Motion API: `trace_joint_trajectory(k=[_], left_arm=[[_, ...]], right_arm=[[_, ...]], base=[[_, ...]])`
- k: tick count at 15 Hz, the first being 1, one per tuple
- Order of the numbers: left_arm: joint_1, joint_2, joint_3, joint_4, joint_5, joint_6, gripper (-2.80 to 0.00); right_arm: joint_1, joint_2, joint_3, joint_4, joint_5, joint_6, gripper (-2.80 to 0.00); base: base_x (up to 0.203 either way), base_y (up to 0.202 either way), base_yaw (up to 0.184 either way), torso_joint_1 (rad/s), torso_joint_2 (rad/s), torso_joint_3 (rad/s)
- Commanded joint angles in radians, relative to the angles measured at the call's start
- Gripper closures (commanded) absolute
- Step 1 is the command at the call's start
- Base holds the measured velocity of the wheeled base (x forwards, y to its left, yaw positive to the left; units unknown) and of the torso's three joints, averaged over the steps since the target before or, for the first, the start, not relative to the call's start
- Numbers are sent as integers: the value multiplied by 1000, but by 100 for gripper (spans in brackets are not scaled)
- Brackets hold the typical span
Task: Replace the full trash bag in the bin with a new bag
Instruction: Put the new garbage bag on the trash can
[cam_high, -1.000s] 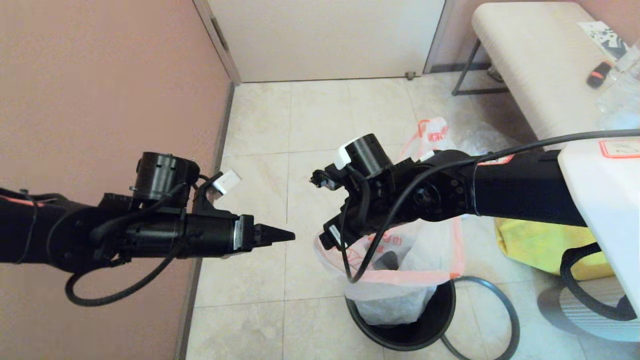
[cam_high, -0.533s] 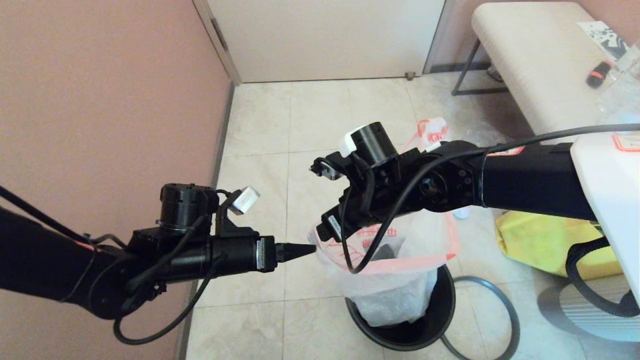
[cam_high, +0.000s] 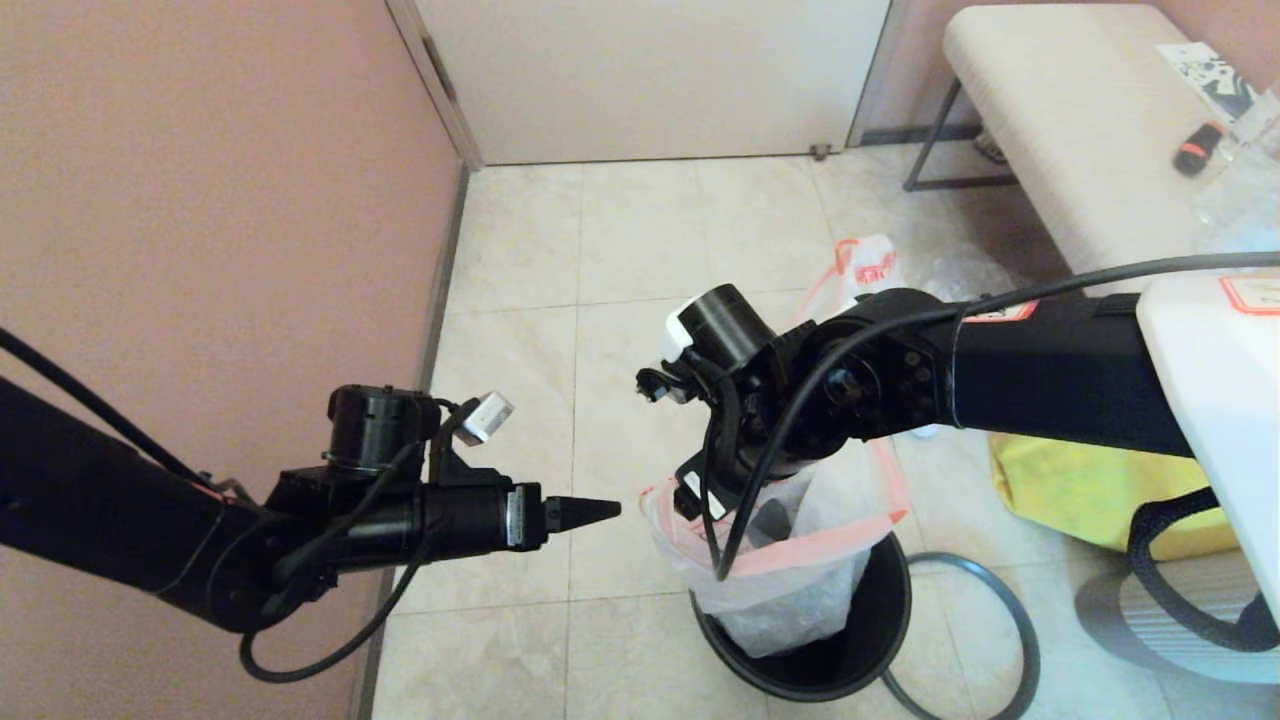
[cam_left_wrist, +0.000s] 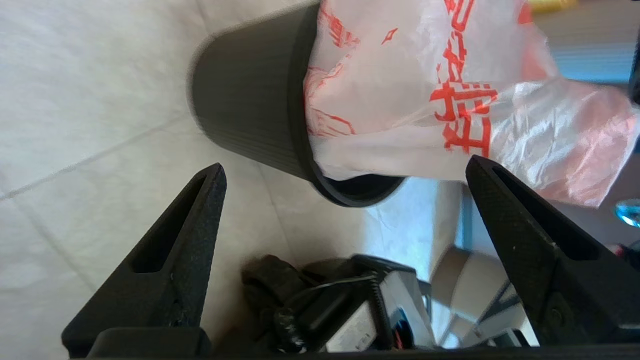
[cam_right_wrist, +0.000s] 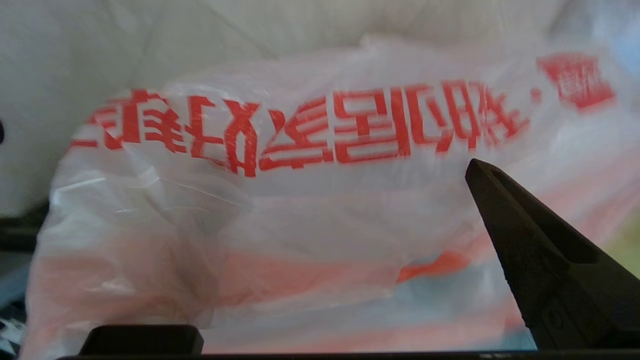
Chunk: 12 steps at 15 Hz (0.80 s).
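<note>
The new bag (cam_high: 790, 590), thin and white with a pink band at its mouth, hangs into the black bin (cam_high: 870, 655). Its mouth stands above the bin's edge. My right gripper (cam_right_wrist: 345, 165) is open at the bag's mouth. One finger (cam_right_wrist: 525, 250) shows bare and plastic film covers the other. My left gripper (cam_high: 600, 511) hovers just left of the bag. In the left wrist view that gripper (cam_left_wrist: 345, 163) is open and empty, facing the bin (cam_left_wrist: 245, 110) and the bag (cam_left_wrist: 400, 100). The full trash bag (cam_high: 868, 262) lies on the floor behind my right arm.
The grey ring (cam_high: 1010, 610) lies on the tiles, leaning against the bin's right side. A yellow tote (cam_high: 1090, 490) sits to the right, under my right arm. A padded bench (cam_high: 1060, 130) stands at the back right, and a pink wall (cam_high: 200, 200) runs along the left.
My left arm dropped and swung right toward the bag, then eased back slightly. My right arm rose, then sank, and the bag's mouth came down closer to the bin.
</note>
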Motion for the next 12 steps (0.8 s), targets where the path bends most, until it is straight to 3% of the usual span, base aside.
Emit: trace_joint_trajectory(k=[1,5,10,12], left_arm=[[-18,40,-8,-4,-3,-7,-280],[3,138,-70,-4,-1,-18,-280],[30,172,-96,-3,-1,-17,-280],[39,173,-95,-1,-1,-16,-280]], right_arm=[[16,-8,1,33,-37,9,-280],[23,7,-4,178,-124,-43,-280],[67,4,-4,318,-290,-128,-280],[82,-12,-4,322,-297,-143,-280]], base=[[0,0,0,0,0,0],[0,0,0,0,0,0],[0,0,0,0,0,0],[0,0,0,0,0,0]])
